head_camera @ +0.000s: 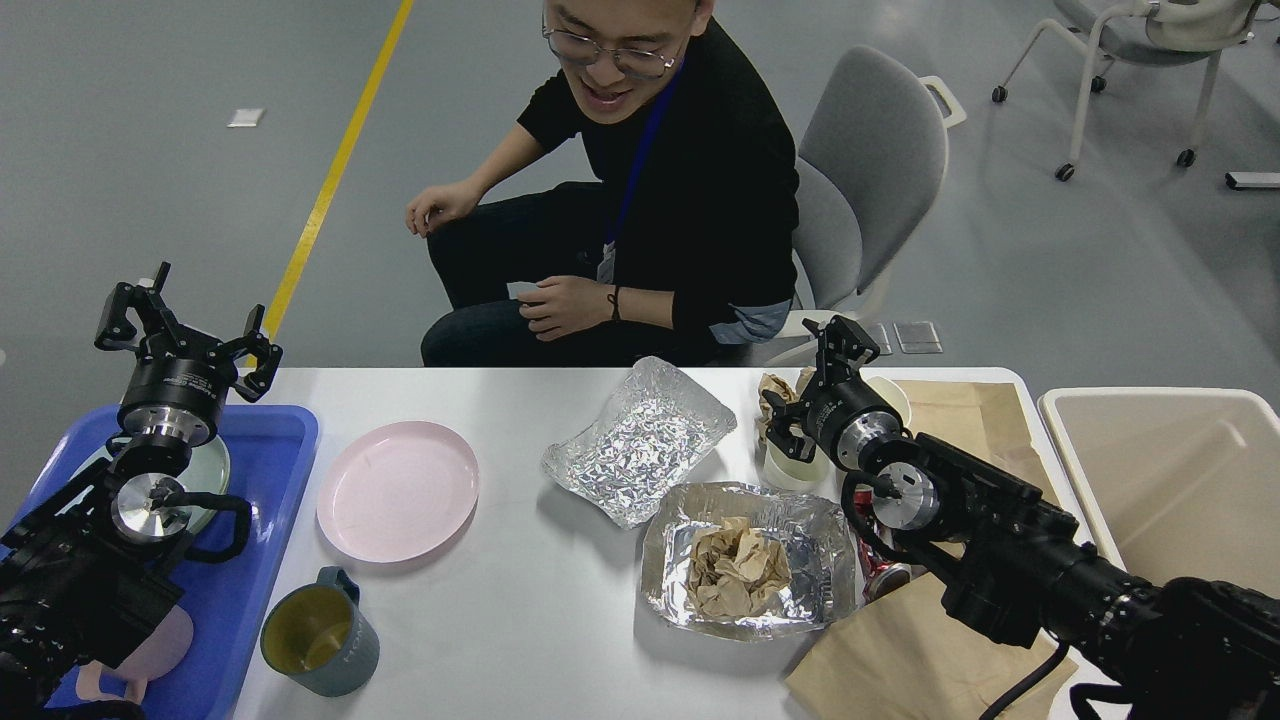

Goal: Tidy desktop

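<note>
The white desktop point(530, 610) carries a pink plate point(398, 490), a grey-green mug point(320, 632), an empty foil tray point(640, 440) and a second foil tray point(800, 600) holding crumpled brown paper point(738, 570). My left gripper point(190, 335) stands open and empty over the far edge of the blue tray point(262, 560). Open as well, my right gripper point(812, 385) hovers at the back right, just above a white cup point(785, 470) and beside a brown paper wad point(775, 388). Nothing sits between its fingers. A red can point(882, 578) lies partly hidden under the right arm.
A pale green plate point(215, 470) and a pink item point(155, 650) lie in the blue tray. A flat brown paper bag point(900, 660) covers the desktop's right end. A beige bin point(1170, 480) stands to the right. A person point(690, 200) sits on a chair point(870, 170) behind the desktop.
</note>
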`<state>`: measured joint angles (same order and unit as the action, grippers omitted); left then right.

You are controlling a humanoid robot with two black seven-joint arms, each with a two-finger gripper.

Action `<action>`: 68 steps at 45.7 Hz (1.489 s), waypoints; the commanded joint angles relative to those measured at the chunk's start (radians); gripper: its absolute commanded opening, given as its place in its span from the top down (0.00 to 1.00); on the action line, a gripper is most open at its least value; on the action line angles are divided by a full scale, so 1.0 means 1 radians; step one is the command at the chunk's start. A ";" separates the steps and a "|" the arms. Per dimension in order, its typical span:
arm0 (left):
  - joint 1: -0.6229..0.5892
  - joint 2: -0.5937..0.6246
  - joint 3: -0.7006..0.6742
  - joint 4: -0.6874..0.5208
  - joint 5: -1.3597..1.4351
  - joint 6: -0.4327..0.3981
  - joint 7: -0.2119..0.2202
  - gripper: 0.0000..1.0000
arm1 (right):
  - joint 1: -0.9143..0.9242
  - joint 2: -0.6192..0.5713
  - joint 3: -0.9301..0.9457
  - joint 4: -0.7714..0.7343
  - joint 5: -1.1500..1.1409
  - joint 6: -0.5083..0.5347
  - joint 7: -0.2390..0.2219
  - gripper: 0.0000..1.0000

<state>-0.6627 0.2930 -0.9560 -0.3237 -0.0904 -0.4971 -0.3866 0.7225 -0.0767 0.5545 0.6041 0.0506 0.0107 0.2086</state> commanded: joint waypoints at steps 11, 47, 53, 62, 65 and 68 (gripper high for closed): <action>0.015 -0.015 0.014 0.000 0.001 0.000 -0.172 0.03 | 0.000 0.000 0.001 0.000 0.000 0.000 0.000 0.00; 0.012 -0.097 0.019 0.000 0.006 -0.058 -0.190 0.03 | 0.000 0.000 0.001 0.000 0.000 0.000 0.000 0.00; -0.015 -0.071 0.010 0.000 0.009 -0.066 -0.186 0.03 | 0.000 0.000 0.001 0.000 0.000 0.000 0.000 0.00; -0.121 0.027 0.016 0.005 0.008 -0.048 -0.181 0.03 | -0.002 0.000 0.001 0.000 0.000 0.000 0.000 0.00; -0.147 0.067 0.017 0.009 0.008 -0.028 -0.181 0.03 | 0.000 0.000 0.001 0.000 0.000 0.000 0.000 0.00; -0.170 0.115 0.019 0.009 0.009 0.000 -0.181 0.04 | -0.002 0.000 0.001 0.000 0.000 0.000 0.000 0.00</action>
<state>-0.7903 0.3327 -0.9397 -0.3171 -0.0811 -0.5378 -0.5677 0.7213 -0.0767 0.5554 0.6045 0.0506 0.0107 0.2086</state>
